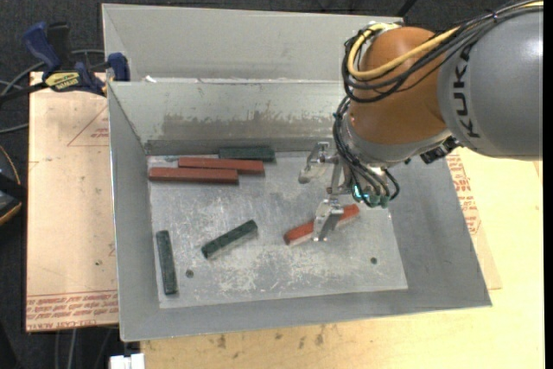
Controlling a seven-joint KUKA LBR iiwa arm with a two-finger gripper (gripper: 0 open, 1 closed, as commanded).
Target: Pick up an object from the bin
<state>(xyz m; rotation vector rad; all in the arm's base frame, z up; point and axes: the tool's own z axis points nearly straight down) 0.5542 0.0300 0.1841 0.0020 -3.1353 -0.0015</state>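
Six slim bars in the bin [285, 276], as far as I can count. Claw [320, 194] is low at mid-right with its fingers spread wide along the far-near line. The far finger [313, 164] is over bare floor and the near finger [327, 223] is right over the middle of the short red bar [300, 232]; can't tell if it's touching. Nothing between the fingers, so no hold on anything. The red bar lies at a slant, left end nearer.

Other bars are well apart:
- green bar [229, 238] to the left at mid-floor
- second green bar [165, 262] at near left
- long red bars [192, 174] and a dark green bar [246, 154] along the far wall

Risks, my read:
- the near finger is over the bar, not beside it, so closing from here likely drags or flips it instead of clamping
- the bar is thin and flat on metal, so the tips may skate over it and shut on nothing
- the bar is slanted to the closing line, so a pinch could spin it out
- going lower with a finger on top jams the bar into the floor

I'd shift the claw nearer so the bar lands inside the gap
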